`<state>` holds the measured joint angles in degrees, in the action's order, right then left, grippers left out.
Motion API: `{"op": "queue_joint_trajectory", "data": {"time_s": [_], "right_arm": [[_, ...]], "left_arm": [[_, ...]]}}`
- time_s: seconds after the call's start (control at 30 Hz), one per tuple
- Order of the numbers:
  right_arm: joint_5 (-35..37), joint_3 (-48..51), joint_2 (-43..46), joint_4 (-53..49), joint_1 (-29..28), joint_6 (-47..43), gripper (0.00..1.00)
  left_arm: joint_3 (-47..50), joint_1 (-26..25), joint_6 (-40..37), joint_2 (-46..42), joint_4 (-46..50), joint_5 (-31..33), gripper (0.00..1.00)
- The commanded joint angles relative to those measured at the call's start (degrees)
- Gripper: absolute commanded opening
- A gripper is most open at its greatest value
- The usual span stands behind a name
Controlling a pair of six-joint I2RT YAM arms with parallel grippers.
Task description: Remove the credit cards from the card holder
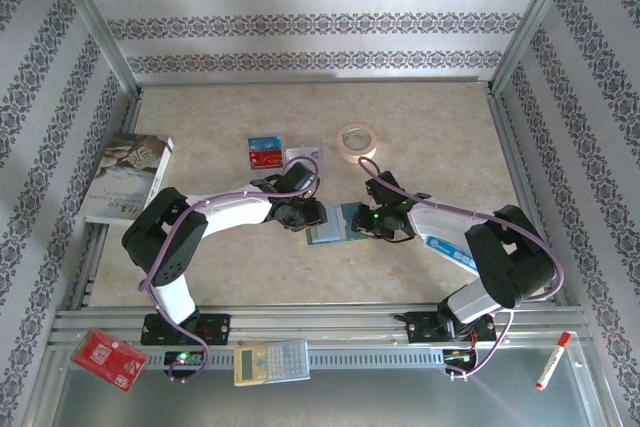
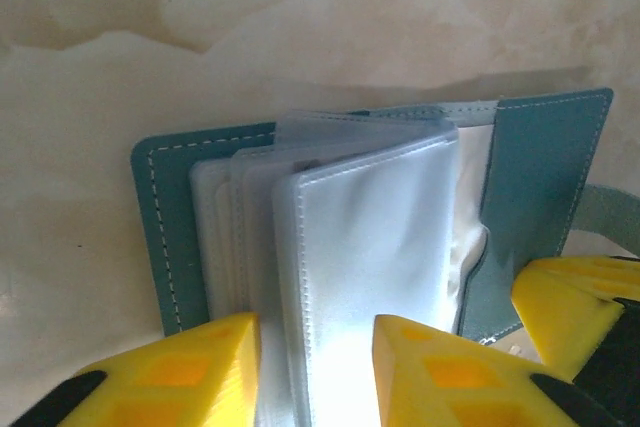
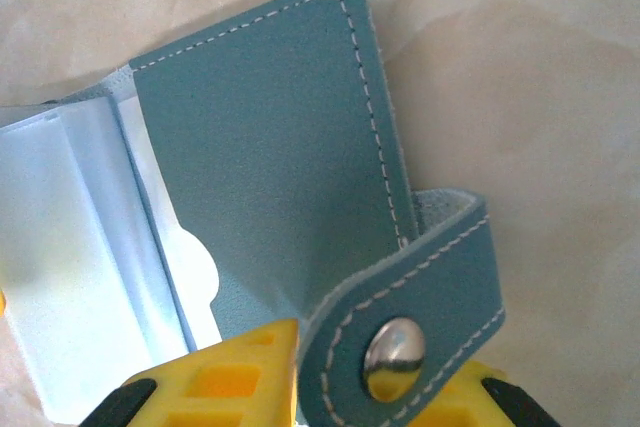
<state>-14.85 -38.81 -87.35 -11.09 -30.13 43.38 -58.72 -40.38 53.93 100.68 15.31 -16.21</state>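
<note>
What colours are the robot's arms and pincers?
The left arm and right arm are white with chunky black joints. A thin purple cable runs along each. The left pincer and right pincer have bright yellow fingers with square dimples.

Left gripper and right gripper meet at the small teal-blue folding card holder mid-table; blue, red and silver plastic cards lie beyond.

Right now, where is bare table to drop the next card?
Bare: the strip between the card holder and the front rail; the back right corner beyond the tape roll. Crowded: by the credit cards already out, left of the tape roll, and at the holder.
</note>
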Motion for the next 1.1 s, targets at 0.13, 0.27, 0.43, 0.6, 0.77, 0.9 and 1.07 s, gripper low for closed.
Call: {"op": "queue_joint_trajectory", "data": {"time_s": [0.13,0.27,0.43,0.6,0.77,0.9,1.07], "right_arm": [[2.11,0.57,-2.12,-0.78,0.46,-0.14,0.21],[2.13,0.49,-2.03,-0.77,0.48,-0.14,0.21],[2.21,0.4,-2.12,-0.77,0.41,-0.13,0.21],[2.05,0.38,-1.95,-0.81,0.42,-0.33,0.21],[1.42,0.14,-2.63,-0.75,0.42,-0.54,0.21],[1.14,-0.13,-3.21,-0.7,0.42,-0.66,0.21],[1.05,-0.13,-3.44,-0.77,0.44,-0.76,0.21]], "left_arm": [[-0.32,0.56,0.22,0.84,-0.78,-2.17,0.21],[-1.36,0.65,-1.18,-0.18,0.81,-1.9,0.15],[-1.28,0.7,-1.7,-0.84,0.66,-2.63,0.08],[-1.17,0.65,-1.14,-0.27,-4.94,-7.54,0.0],[-0.88,0.65,0.85,1.4,-11.38,-12.72,0.0],[-0.82,0.65,1.59,2.54,-13.53,-14.18,0.0],[-0.51,0.65,1.92,2.9,-15.63,-15.6,0.0]]}}
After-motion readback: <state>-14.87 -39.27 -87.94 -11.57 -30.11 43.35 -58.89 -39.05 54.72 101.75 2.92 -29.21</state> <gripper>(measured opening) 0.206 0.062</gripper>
